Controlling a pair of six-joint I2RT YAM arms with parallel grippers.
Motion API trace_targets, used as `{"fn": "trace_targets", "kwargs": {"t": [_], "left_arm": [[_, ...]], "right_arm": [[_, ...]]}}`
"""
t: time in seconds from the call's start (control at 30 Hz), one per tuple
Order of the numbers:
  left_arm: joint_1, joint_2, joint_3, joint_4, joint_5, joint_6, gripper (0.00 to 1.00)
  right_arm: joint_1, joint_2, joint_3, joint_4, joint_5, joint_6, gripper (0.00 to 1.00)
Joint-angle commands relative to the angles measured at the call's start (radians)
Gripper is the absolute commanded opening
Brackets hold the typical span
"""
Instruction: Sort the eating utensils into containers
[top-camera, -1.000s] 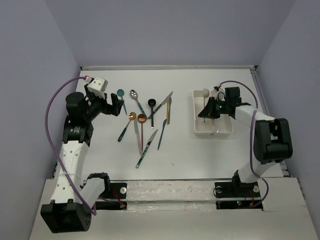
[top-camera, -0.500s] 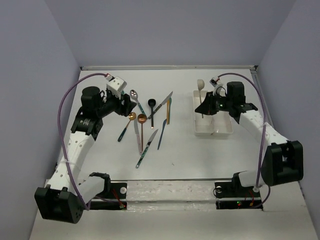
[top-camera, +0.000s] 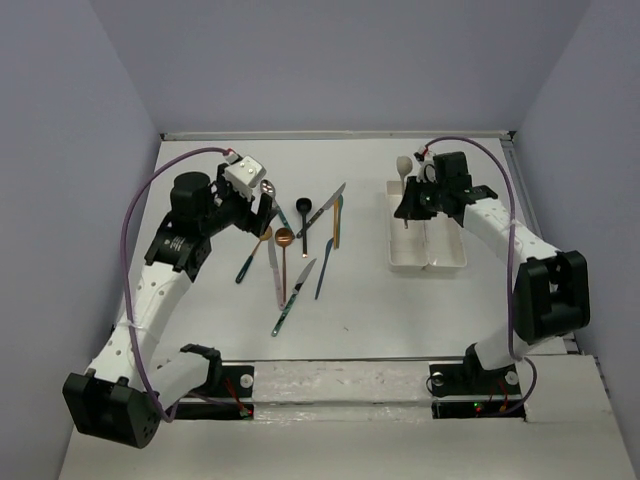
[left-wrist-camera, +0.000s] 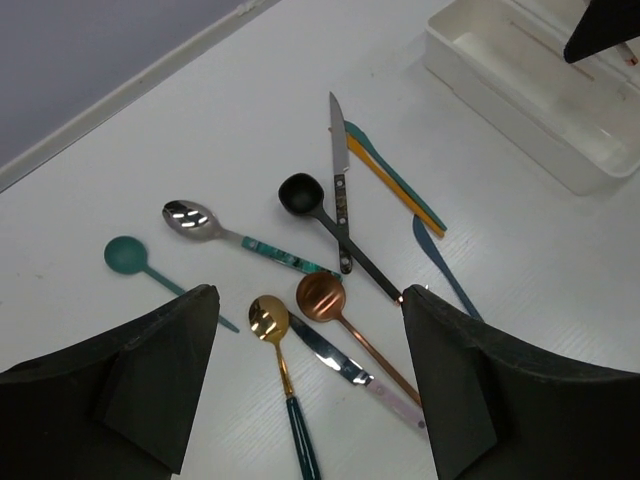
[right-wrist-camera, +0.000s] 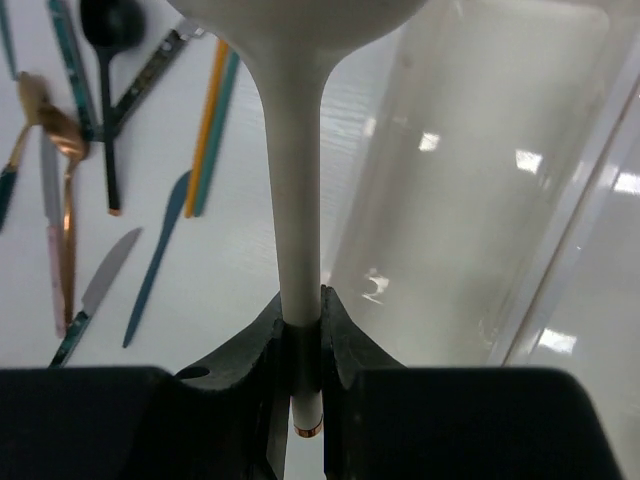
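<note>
The right gripper (right-wrist-camera: 300, 330) is clamping the beige spoon (right-wrist-camera: 297, 180) near its handle end and holding it lengthwise above the left edge of the white trays (top-camera: 427, 266), probably so it drops in flat. Both compartments are looking bare. The left gripper (left-wrist-camera: 310, 340), jaws spread and carrying nothing, is hovering over the remaining utensils (left-wrist-camera: 340, 215) on the table (left-wrist-camera: 200, 120), apparently selecting one.

The counter (top-camera: 360, 300) and the two trays (top-camera: 445, 265) are white. The right pincer (right-wrist-camera: 300, 345) is black, and the beige spoon (right-wrist-camera: 295, 200) is plain. The loose utensils include a teal spoon (left-wrist-camera: 125, 255), a silver spoon (left-wrist-camera: 188, 218) with a mottled teal handle, a black spoon (left-wrist-camera: 300, 193), a copper spoon (left-wrist-camera: 321, 293) and a blue knife (left-wrist-camera: 440, 265).
</note>
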Motion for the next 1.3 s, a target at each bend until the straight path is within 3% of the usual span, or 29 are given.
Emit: {"fn": "trace_targets", "kwargs": {"t": [0.0,0.2,0.27,0.57,0.77,0.9,1.1,1.27], "left_arm": [[0.000,-0.030,-0.033,0.000,-0.107,0.071,0.88],[0.000,0.060,-0.041,-0.033,-0.216,0.089,0.88],[0.002,0.100,-0.052,-0.030,-0.240,0.098,0.89],[0.018,0.187,-0.091,-0.013,-0.279,0.134,0.91],[0.023,0.256,-0.105,0.007,-0.331,0.161,0.91],[0.023,0.360,-0.113,0.013,-0.371,0.183,0.86],[0.023,0.500,-0.099,0.013,-0.349,0.186,0.77],[0.020,0.546,-0.098,-0.004,-0.262,0.174,0.76]], "right_arm": [[-0.003,0.039,-0.010,-0.076,0.186,0.061,0.00],[-0.003,0.090,-0.004,-0.070,0.265,0.071,0.09],[-0.003,0.120,0.009,-0.070,0.259,0.071,0.19],[-0.003,0.189,0.021,-0.071,0.222,0.065,0.39],[-0.003,0.150,0.033,-0.079,0.205,0.058,0.41],[0.009,0.061,0.047,-0.091,0.203,0.051,0.41],[0.092,-0.041,0.073,-0.117,0.289,0.056,0.41],[0.113,-0.085,0.062,-0.116,0.312,0.061,0.41]]}}
